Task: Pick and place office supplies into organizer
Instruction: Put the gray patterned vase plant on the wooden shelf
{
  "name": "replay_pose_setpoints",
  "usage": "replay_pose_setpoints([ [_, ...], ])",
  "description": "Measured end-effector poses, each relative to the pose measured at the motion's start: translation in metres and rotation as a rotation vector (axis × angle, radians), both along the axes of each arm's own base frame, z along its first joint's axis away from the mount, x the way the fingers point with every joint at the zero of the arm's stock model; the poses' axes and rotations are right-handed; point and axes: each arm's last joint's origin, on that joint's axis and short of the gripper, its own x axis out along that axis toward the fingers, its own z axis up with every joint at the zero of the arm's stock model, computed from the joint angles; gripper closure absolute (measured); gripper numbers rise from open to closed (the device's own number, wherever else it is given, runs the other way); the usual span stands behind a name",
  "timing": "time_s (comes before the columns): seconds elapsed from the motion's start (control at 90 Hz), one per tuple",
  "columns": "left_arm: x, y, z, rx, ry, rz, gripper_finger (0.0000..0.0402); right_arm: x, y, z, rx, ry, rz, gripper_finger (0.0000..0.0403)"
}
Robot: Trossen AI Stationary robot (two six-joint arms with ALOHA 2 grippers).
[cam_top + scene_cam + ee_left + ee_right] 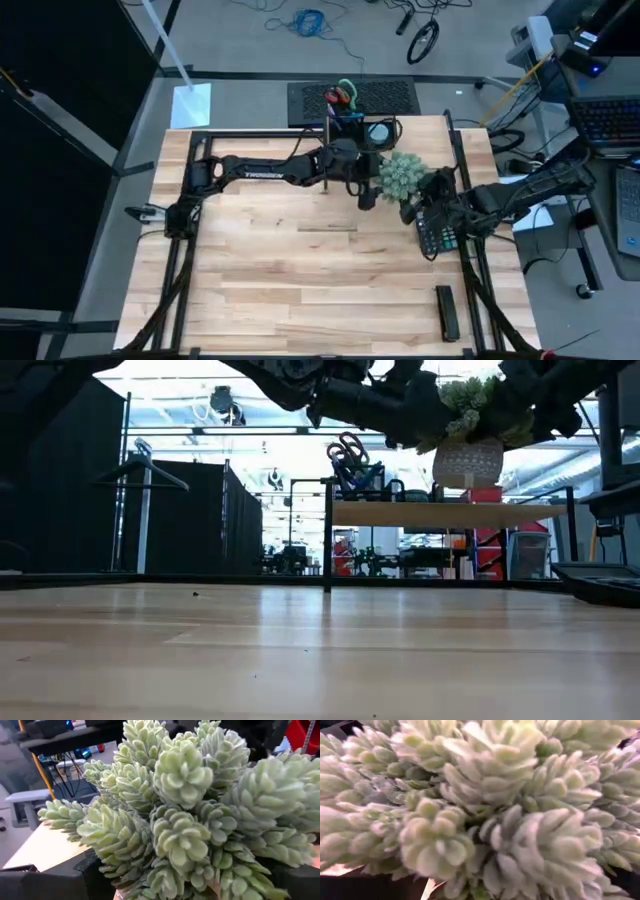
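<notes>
Fuzzy pale-green plant ball (190, 815) fills both wrist views, hiding whether either pincer is open or clamped, while the high view shows the black mesh organizer (352, 122) holding red-and-green-handled scissors (342, 97) at the table's far edge.

A pale wooden plank bench (300, 260) stands on a grey concrete floor (240, 50). A black ribbed rubber mat (300, 100) lies beyond it. Tall black curtain panels (190, 515) line one side under bright ceiling lights (280, 390).
</notes>
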Motion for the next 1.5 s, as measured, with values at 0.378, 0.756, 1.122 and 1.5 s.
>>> replay_pose_setpoints([
  [0.378,0.019,0.030,0.009,0.004,-0.034,0.050,0.0093,-0.012,-0.023,0.006,-0.007,-0.017,-0.132,0.0019],
  [0.756,0.019,0.050,0.010,0.027,-0.090,0.084,0.0093,-0.016,-0.044,0.010,-0.001,-0.015,-0.227,0.0019],
  [1.122,0.027,0.057,-0.009,0.022,-0.119,0.098,0.0093,-0.019,-0.051,0.007,0.001,0.025,-0.264,0.0019],
  [1.5,0.025,0.062,-0.014,0.012,-0.085,0.077,0.0092,-0.026,-0.066,0.007,0.007,-0.005,-0.423,0.0019],
])
